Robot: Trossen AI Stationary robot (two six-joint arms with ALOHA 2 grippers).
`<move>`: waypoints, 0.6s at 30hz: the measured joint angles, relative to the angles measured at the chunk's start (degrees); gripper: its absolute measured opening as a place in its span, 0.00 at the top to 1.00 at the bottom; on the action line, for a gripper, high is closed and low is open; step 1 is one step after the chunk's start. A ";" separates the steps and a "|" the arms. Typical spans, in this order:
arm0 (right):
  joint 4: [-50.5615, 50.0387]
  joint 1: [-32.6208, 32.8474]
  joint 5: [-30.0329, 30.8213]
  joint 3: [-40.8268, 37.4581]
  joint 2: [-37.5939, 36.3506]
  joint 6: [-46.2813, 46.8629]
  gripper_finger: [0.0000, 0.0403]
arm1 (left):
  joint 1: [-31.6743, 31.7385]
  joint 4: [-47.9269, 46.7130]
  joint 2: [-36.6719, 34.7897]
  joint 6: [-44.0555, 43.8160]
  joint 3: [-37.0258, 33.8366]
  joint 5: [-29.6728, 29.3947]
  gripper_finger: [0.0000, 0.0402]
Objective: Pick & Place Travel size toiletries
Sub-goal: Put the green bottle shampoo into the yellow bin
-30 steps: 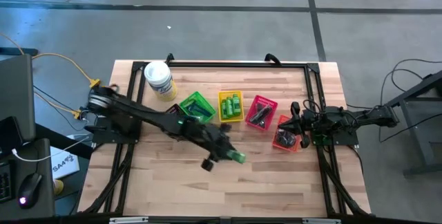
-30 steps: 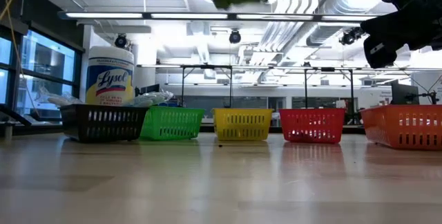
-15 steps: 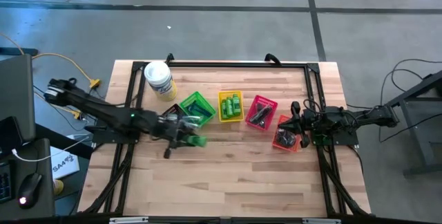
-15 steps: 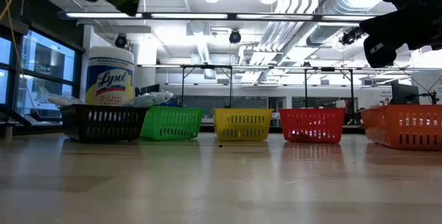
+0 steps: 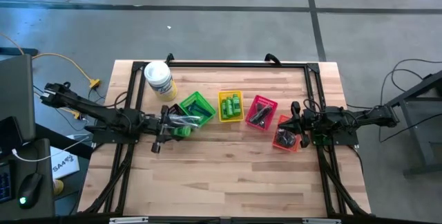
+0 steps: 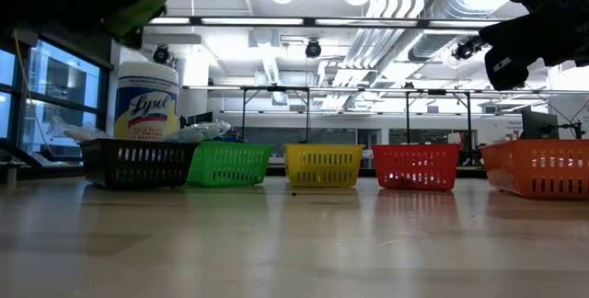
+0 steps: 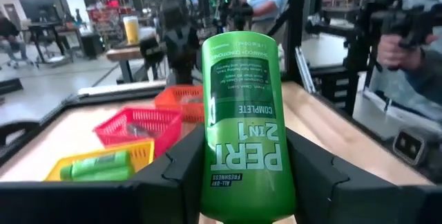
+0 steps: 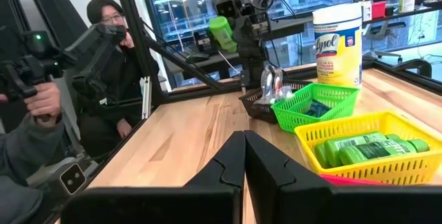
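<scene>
The left gripper [image 5: 173,128] pinched a smooth green plastic bottle [image 7: 243,124] between its fingers, the bottle's long axis running straight out past the fingertips. It hung above the table near the green basket [image 5: 194,106], seemingly well short of the yellow basket [image 5: 231,106]. The right gripper [image 5: 295,123] waited, fingers pressed together, over the orange basket [image 5: 286,135].

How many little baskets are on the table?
5, in a row: black basket beside the white tub, then green basket, yellow basket, red basket, orange basket below the right gripper.
</scene>
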 joint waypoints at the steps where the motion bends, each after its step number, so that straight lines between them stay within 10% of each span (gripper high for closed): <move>1: -0.01 0.02 0.00 0.00 0.00 0.00 0.99 | 0.02 -0.04 -0.84 0.00 -0.97 -0.20 0.63; 18: -0.09 0.00 0.00 0.01 0.00 -0.33 0.99 | 0.02 1.43 -3.70 -0.09 -5.67 -1.39 0.63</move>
